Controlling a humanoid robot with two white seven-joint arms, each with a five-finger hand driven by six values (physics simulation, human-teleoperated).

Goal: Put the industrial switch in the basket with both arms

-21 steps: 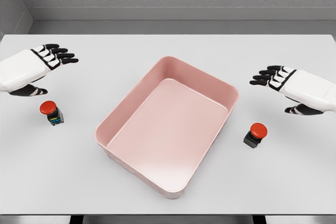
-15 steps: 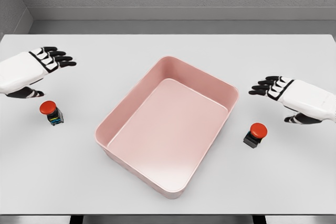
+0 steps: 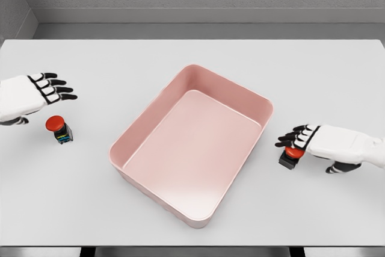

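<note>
Two industrial switches with red mushroom buttons stand on the white table. The left switch (image 3: pixel 58 129) has a black base with coloured marks and sits just below my left hand (image 3: pixel 51 91), whose fingers are spread and hold nothing. The right switch (image 3: pixel 290 156) is partly covered by the fingers (image 3: pixel 296 138) of my right hand (image 3: pixel 301 142), which hovers over its red cap, fingers extended, not closed around it. The pink basket (image 3: pixel 147 118) lies between them, tilted diagonally, with nothing inside.
The table (image 3: pixel 192 52) is white and bare around the basket. A grey wall runs behind its far edge. The near edge of the table lies just below the basket's front corner.
Both hands have come down and toward me. The right hand moved left and down until its fingers cover the right switch. The left hand dropped closer to the left switch.
</note>
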